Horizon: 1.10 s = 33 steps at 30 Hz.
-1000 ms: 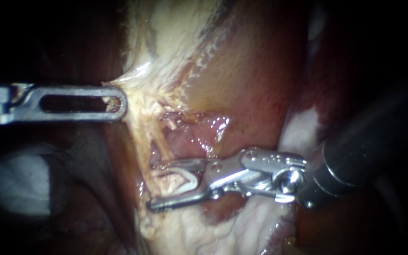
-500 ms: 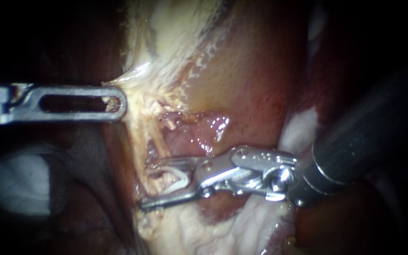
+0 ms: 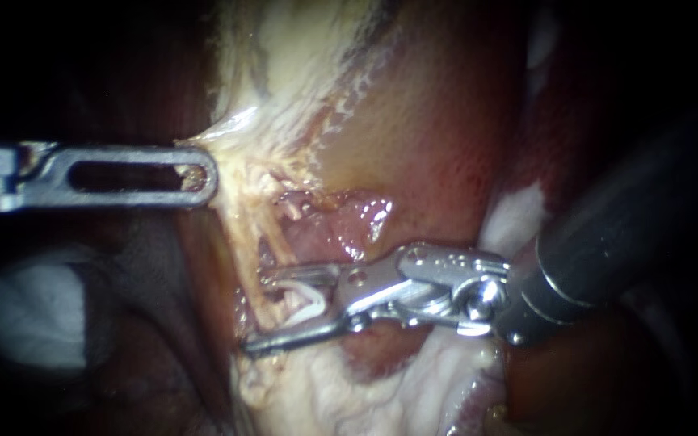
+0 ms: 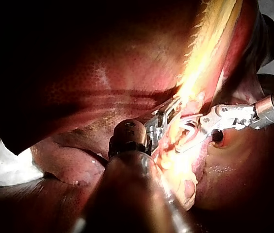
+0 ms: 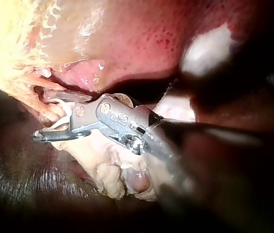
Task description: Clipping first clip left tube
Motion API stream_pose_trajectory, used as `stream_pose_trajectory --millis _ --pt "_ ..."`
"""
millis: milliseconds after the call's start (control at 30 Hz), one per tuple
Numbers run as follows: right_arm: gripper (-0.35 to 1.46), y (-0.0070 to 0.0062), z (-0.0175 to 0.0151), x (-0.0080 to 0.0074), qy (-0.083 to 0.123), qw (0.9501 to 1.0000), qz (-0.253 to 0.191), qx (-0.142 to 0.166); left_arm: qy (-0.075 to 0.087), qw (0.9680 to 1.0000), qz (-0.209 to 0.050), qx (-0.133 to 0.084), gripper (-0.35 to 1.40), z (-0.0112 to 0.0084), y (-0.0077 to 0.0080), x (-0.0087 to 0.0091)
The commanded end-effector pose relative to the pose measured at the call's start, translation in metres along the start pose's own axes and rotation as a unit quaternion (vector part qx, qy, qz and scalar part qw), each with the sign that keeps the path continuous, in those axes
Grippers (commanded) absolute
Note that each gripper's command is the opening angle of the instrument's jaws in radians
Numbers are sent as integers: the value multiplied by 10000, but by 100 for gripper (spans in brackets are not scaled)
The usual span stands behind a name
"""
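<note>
My right instrument [image 3: 258,313] comes in from the right. Its jaws stand apart and hold an open white clip [image 3: 313,305]. The clip and jaws straddle a pale tube [image 3: 275,246] that runs down from the yellowish tissue; which tube it is I cannot tell. The right wrist view shows the same jaws [image 5: 47,121] with the clip [image 5: 66,119] at the frayed pale strands. My left instrument [image 3: 199,176] reaches in from the left, its slotted jaws shut on the pale tissue edge [image 3: 224,133] and holding it taut. In the left wrist view those jaws [image 4: 168,116] lie beside the right instrument [image 4: 181,135].
Reddish glossy tissue [image 3: 438,137] lies above and right of the clip site. Dark liver [image 3: 147,266] fills the lower left. White gauze [image 3: 18,315] sits under the left instrument, and a pale fatty lump [image 5: 112,170] lies under the right jaws.
My right instrument has slid a little to the left, bringing its jaws and clip further across the tube. The jaw gap looks the same. The left instrument has not moved.
</note>
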Motion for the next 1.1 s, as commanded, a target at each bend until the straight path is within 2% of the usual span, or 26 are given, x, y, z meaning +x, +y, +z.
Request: stream_pose_trajectory --millis 33,133,300,467,900,1100 --pt "59 -5 3 -2 2 9998 -12 186 0 10000 1 3 -35 0 0 0" --pt "59 -16 4 -4 26 9983 -94 582 1 10000 1 3 -35 0 0 0" --pt "58 -36 5 3 168 9944 -142 1034 2 10000 2 4 -35 -1 1 0" --pt "56 -45 11 9 294 9903 -99 1356 2 10000 2 4 -35 -1 1 0" --pt "57 -37 47 3 393 9899 -31 1361 2 10000 1 4 -35 0 1 0" --pt "47 -33 47 4 397 9900 8 1354 2 10000 2 4 -35 0 1 0"
